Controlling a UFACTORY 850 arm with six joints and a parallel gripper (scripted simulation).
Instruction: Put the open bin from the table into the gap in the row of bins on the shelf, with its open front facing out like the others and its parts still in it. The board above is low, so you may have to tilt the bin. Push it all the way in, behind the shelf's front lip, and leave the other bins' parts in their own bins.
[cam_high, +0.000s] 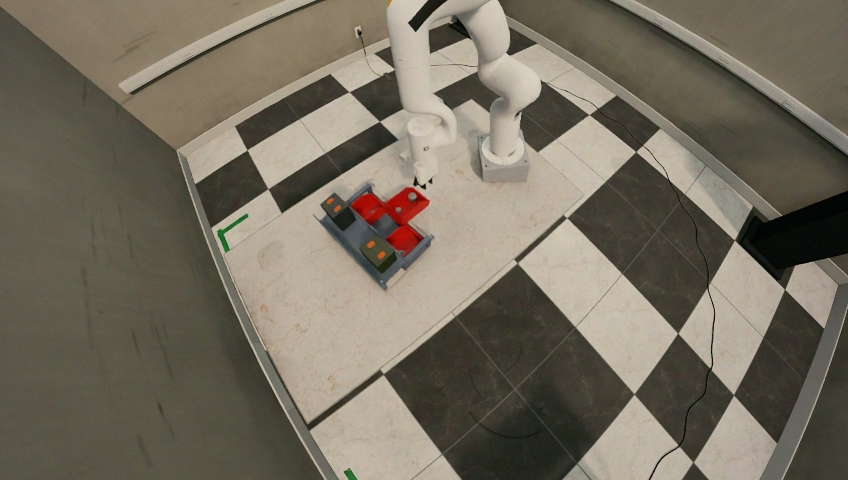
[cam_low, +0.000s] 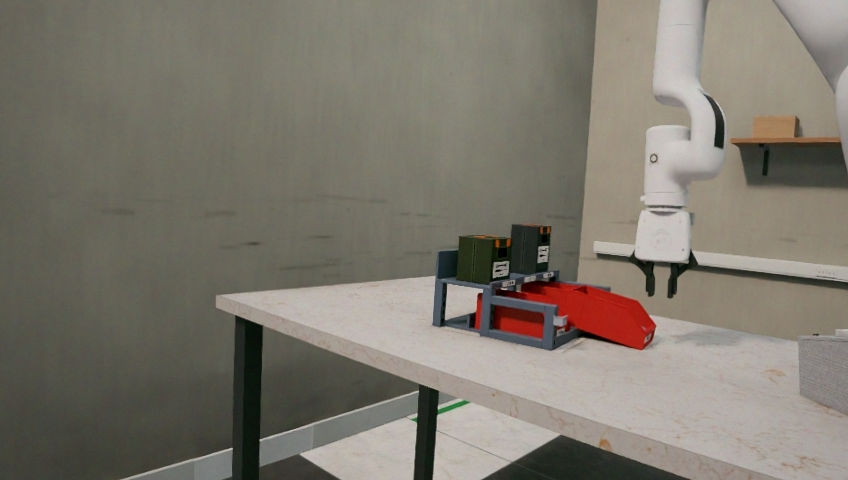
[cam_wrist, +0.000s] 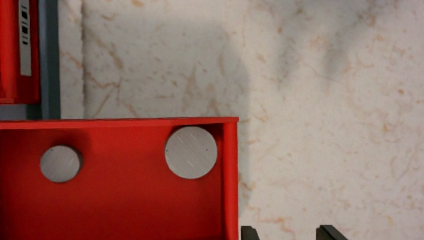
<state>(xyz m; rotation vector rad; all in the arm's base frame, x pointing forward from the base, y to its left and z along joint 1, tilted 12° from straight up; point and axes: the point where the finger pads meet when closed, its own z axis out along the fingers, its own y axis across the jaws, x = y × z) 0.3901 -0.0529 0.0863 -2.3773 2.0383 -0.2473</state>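
Observation:
The open red bin (cam_high: 408, 205) (cam_low: 595, 312) lies tilted, one end in the gap of the grey shelf (cam_high: 372, 232) and its outer end resting on the table. The wrist view shows its inside (cam_wrist: 115, 180) with a large grey disc (cam_wrist: 191, 152) and a smaller one (cam_wrist: 60, 163). My gripper (cam_low: 660, 291) points straight down, above the table just beyond the bin's outer end. Its fingers stand partly apart with nothing between them (cam_wrist: 287, 232). It also shows in the overhead view (cam_high: 421, 183).
Two more red bins (cam_high: 368, 206) (cam_high: 404, 237) sit in the shelf on either side of the gap. A dark green box (cam_low: 483, 258) and a dark grey box (cam_low: 529, 248) stand on the upper board. The arm's grey base (cam_high: 503, 163) stands behind.

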